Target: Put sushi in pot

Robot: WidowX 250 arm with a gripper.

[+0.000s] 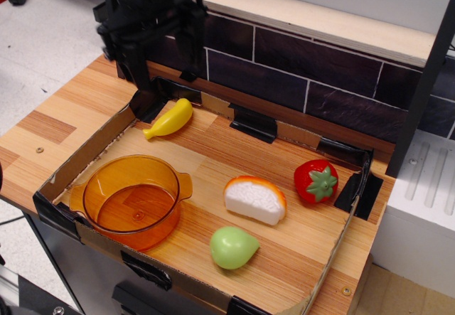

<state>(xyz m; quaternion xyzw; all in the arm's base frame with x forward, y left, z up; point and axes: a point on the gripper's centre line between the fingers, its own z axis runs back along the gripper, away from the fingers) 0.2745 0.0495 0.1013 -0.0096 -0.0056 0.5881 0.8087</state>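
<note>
The black end effector (162, 55) hung above the surface's back-left corner, pointing down, its two fingers (190, 47) spread apart and holding nothing.

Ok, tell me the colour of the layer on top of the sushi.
Orange, over bumpy white rice on the sushi; only observation.image shows it.

Orange pot (132, 201), white-orange sushi (254, 199), red strawberry (316, 180)

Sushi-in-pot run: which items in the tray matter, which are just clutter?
Job:
sushi, lying on the tray floor
pot, nothing in it
gripper, open, above the tray's far left corner

Clutter:
banana
strawberry
green pear
</note>
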